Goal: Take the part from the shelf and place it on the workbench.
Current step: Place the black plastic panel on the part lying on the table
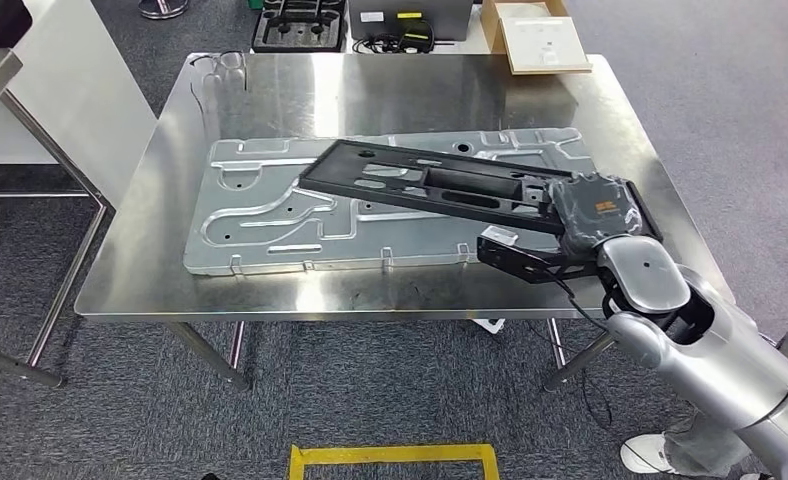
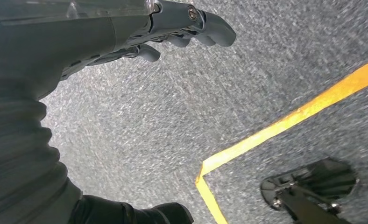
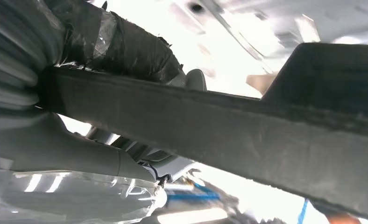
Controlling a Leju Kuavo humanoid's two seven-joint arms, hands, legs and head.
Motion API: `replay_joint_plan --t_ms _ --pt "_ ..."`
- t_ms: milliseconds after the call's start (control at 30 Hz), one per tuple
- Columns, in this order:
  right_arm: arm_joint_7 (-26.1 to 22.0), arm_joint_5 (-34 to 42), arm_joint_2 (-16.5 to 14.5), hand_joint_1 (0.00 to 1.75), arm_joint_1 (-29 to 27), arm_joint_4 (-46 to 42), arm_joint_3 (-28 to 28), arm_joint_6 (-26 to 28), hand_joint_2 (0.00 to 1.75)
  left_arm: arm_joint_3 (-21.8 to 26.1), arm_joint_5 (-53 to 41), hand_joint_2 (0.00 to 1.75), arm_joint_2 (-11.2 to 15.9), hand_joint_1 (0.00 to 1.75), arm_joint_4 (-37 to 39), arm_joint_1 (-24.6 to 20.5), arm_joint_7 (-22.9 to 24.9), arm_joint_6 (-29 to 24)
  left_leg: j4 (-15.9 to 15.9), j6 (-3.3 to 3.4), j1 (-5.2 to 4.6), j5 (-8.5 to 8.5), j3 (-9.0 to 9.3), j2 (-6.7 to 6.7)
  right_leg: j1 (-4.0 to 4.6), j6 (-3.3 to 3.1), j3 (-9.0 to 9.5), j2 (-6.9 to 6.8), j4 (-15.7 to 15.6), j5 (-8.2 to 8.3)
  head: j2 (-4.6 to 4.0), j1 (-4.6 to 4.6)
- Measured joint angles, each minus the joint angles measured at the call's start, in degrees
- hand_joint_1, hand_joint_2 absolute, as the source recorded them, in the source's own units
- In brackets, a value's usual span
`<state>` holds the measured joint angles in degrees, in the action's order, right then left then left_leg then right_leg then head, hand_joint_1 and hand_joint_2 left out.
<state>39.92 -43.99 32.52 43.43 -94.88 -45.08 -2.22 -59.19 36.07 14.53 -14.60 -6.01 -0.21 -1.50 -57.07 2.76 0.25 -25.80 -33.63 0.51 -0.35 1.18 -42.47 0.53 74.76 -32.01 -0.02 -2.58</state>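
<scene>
Gripping one end of a long black plastic frame [image 1: 440, 185], the robot's right hand [image 1: 595, 205] held the part well above a steel workbench [image 1: 170, 110], its fingers closed around the frame's near rim, as the right wrist view also showed [image 3: 126, 51]. The frame's long axis ran from the hand at about four o'clock on the bench toward ten o'clock, so nearly all of the part lay ahead of the fingers, out over a pressed metal panel [image 1: 260, 215] that lay flat on the benchtop. Whether the far end touched that panel could not be told; the held end was raised. The left hand [image 2: 173, 28] hung at the robot's side above grey carpet [image 2: 149, 116] and a yellow floor line [image 2: 285, 126], fingers loosely apart and holding nothing. Only the right hand was near the part; setting it down looked to depend on lowering the whole frame until it rested flat.
</scene>
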Motion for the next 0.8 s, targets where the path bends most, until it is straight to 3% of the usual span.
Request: replay_joint_plan --t_ms 33,100,167,267,333,367,433,467,500,533,600,633,700,800 --pt "0.07 0.26 0.82 1.75 -0.57 0.61 0.39 -0.12 1.75 0.0 0.01 1.75 -0.01 0.0 0.0 0.05 -0.21 -0.1 -0.1 -0.02 -0.01 -0.46 0.5 0.1 -0.07 -0.02 -0.13 -0.01 -1.26 1.97 0.0 0.0" --pt "0.11 0.53 2.21 1.75 -1.42 1.61 1.16 -0.29 1.75 0.0 0.02 1.75 -0.07 0.0 0.0 0.16 -0.54 -0.28 -0.39 -0.28 -0.06 -1.52 1.54 0.26 -0.13 -0.24 2.39 -0.05 -8.52 7.1 0.0 0.01" --pt "0.13 0.6 3.16 1.75 -1.96 2.32 2.08 -0.34 1.75 0.0 0.05 1.75 -0.11 0.0 0.0 0.07 -0.69 -0.46 -0.79 -0.76 -0.29 -2.37 1.87 0.36 -0.05 -0.54 4.7 -0.05 -14.19 9.16 0.0 -0.01" --pt "0.18 0.6 4.23 1.75 -2.68 3.19 3.45 -0.41 1.75 0.0 0.1 1.75 -0.08 0.0 0.0 -0.07 -0.78 -0.62 -0.75 -1.38 -0.5 -2.94 1.79 0.36 -0.14 -1.16 5.25 0.09 -15.35 8.55 0.0 -0.1" --pt "0.23 0.58 4.82 1.75 -3.09 3.7 4.05 -0.46 1.75 0.0 0.11 1.75 -0.04 0.0 -0.01 -0.08 -0.82 -0.68 -2.47 -1.94 -0.49 -4.2 1.15 0.17 -0.36 -1.71 5.73 0.11 -15.66 8.26 0.01 -0.22" --pt "0.24 0.59 5.03 1.75 -3.33 3.93 4.39 -0.47 1.75 0.0 0.13 1.75 -0.03 0.0 -0.02 -0.12 -0.85 -0.72 -5.08 -2.2 -0.44 -5.5 -0.12 0.06 -0.45 -1.98 6.06 0.08 -15.8 8.09 0.01 -0.28" --pt "0.21 0.76 5.31 1.75 -3.97 4.31 5.17 -0.38 1.75 0.0 0.21 1.75 -0.04 0.0 -0.02 -0.19 -0.95 -0.77 -12.99 -2.45 -0.3 -8.37 -4.42 -0.08 -0.39 -2.36 6.61 0.04 -15.84 7.6 0.01 -0.43" --pt "0.19 0.87 5.41 1.75 -4.35 4.52 5.49 -0.28 1.75 -0.01 0.27 1.75 -0.07 0.0 -0.02 -0.17 -1.01 -0.78 -16.26 -2.51 -0.27 -8.94 -6.53 -0.09 -0.34 -2.44 6.92 0.04 -15.83 7.32 0.01 -0.42" --pt "0.09 0.98 5.5 1.75 -4.74 4.75 5.68 -0.17 1.75 -0.01 0.32 1.75 -0.1 0.0 -0.02 -0.12 -1.09 -0.78 -17.63 -2.5 -0.26 -8.34 -7.82 -0.1 -0.29 -2.47 7.3 0.06 -15.82 7.01 0.01 -0.43" --pt "-0.13 1.04 5.59 1.75 -5.08 4.99 5.79 0.01 1.75 -0.01 0.36 1.75 -0.14 0.0 -0.02 -0.08 -1.19 -0.79 -16.66 -2.4 -0.27 -6.55 -8.02 -0.1 -0.23 -2.48 7.73 0.09 -15.81 6.7 0.01 -0.42" --pt "-0.97 0.97 5.7 1.75 -5.48 5.4 5.94 0.6 1.75 -0.01 0.4 1.75 -0.14 0.0 -0.02 -0.08 -1.4 -0.89 -9.53 -1.71 -0.45 -1.2 -5.87 -0.09 -0.15 -2.47 8.69 0.18 -15.86 6.05 0.01 -0.42" --pt "-1.69 0.75 5.72 1.75 -5.5 5.54 6.02 1.14 1.75 -0.02 0.42 1.75 -0.06 0.0 -0.02 -0.1 -1.49 -0.97 -5.95 -1.26 -0.63 0.67 -4.46 -0.09 -0.05 -2.36 9.04 0.26 -15.89 5.77 0.01 -0.37" --pt "-3.65 -0.33 5.67 1.75 -5.47 5.74 6.09 2.22 1.75 -0.01 0.45 1.75 0.13 0.0 -0.02 -0.25 -1.68 -1.09 -1.79 -0.52 -1.03 1.64 -2.66 -0.09 -0.06 -1.99 9.25 0.38 -15.97 5.43 0.01 -0.28" --pt "-7.2 -3.06 5.14 1.75 -5.26 5.82 5.63 2.35 1.75 -0.02 0.45 1.75 0.16 0.0 -0.05 -0.65 -1.87 -1.13 -0.06 -0.22 -0.87 1.16 -1.51 -0.08 0.01 -1.24 9.18 0.25 -15.95 5.02 0.0 -0.19"
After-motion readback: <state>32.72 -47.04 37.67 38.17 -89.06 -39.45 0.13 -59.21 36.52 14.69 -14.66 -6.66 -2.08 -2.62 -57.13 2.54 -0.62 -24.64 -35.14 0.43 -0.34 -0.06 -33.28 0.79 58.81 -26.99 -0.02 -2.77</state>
